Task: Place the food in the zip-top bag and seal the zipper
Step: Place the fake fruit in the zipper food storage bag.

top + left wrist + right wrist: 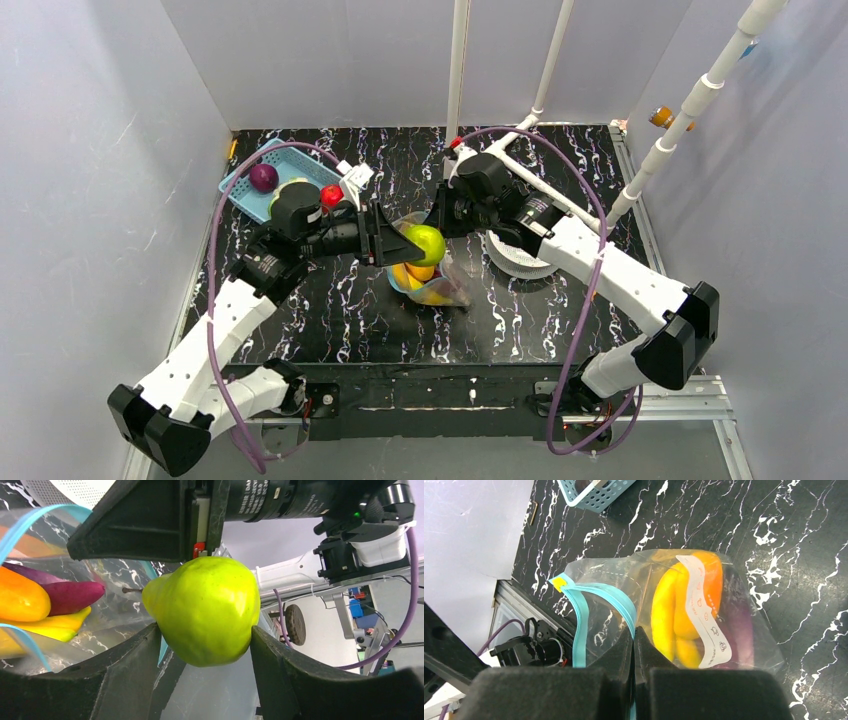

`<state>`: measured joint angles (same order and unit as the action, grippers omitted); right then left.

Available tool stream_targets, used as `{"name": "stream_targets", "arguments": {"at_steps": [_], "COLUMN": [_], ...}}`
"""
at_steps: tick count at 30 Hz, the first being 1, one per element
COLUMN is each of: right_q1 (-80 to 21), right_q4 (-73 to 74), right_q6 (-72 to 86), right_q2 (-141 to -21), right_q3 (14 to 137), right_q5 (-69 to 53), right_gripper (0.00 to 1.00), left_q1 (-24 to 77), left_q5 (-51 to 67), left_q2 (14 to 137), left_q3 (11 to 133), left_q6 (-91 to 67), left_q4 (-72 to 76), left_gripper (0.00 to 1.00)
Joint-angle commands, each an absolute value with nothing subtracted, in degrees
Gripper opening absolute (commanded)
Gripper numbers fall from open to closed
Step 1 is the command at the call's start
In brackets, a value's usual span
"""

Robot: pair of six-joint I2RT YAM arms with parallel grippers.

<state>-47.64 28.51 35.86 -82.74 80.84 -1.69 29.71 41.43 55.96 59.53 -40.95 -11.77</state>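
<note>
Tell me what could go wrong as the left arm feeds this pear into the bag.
1. The pear, held in the left gripper, looks bulky against the bag mouth; it may snag the zipper and fold the opening shut.
2. Only the right gripper pinches the bag's thin edge, so a push could pull it free.
3. The banana and eggplant lie deeper in the bag; the pear might end up too shallow to seal.

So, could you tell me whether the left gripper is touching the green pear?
Touching: left wrist view shows the left gripper pressing both sides of the green pear.
</note>
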Motion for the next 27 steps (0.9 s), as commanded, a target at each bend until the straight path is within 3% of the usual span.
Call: {"name": "stream_targets", "arguments": {"at_steps": [1,5,6,9,11,14,21,27], "right_q1": [-47.37,-47.37,-47.37,-47.37,-47.37,-47.37,-47.30,-47.23], "right_q4": [26.02,25.75,25.60,26.16,26.23,26.45,27.03,27.02], "right_q6": [36.46,36.89,36.86,36.45,36.38,36.15,34.94,34.33], "right_q2": [-79.77,-78.93,-78.75,-78.64,-78.76,-78.84,-79.19,-78.80], "right_q3": [82.55,82.26,82.14,82.44,82.80,82.97,82.99,82.41], "right_q5": [-2.06,-2.80,-2.77,-2.26,-2.12,-2.19,-1.09,-0.54], "right_gripper": [0.01,0.01,0.01,0.01,0.01,0.01,0.01,0.01], "left_q1": [30.85,30.85,30.85,30.89,30.85,30.85,28.28,14.65], "left_q5": [37.25,31.21,28.93,26.31,28.09,28.03,15.00,13.82], "left_q2": [57.04,58.81,58.76,58.48,59.38,60.82,61.50,64.70], "left_q3": [58.75,60.28,60.26,60.02,60.41,63.35,73.02,75.59], "left_q6": [-40.92,-36.47,-35.72,-35.32,-35.41,-33.85,-22.16,-21.68], "left_q4": [-12.04,-20.32,-21.39,-22.36,-21.55,-24.80,-39.03,-38.68], "left_gripper": [0.31,0.37,0.42,0.73,0.79,0.83,0.87,0.81]}}
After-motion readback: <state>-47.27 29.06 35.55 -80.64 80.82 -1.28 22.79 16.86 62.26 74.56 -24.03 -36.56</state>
